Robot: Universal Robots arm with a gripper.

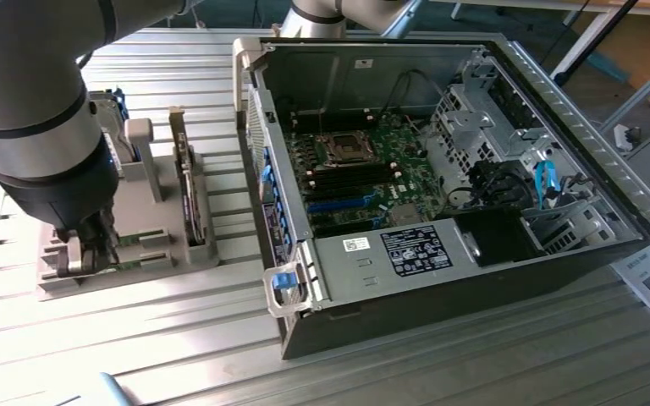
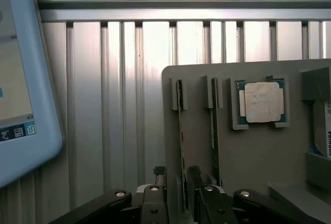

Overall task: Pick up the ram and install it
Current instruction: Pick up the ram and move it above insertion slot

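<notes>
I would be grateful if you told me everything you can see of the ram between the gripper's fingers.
The ram is a slim, long stick seen edge-on, dark with a greenish edge, like circuit board. It stands on its long edge in a slot of the grey holder, with one end between raised grey guides. The open gripper straddles its other end; whether the fingers touch it cannot be told. A second stick stands parallel beside it, apart.

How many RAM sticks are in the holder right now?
2 RAM sticks, both on edge in the holder: one between the fingers of the open gripper, the other one slot nearer the processor.
</notes>
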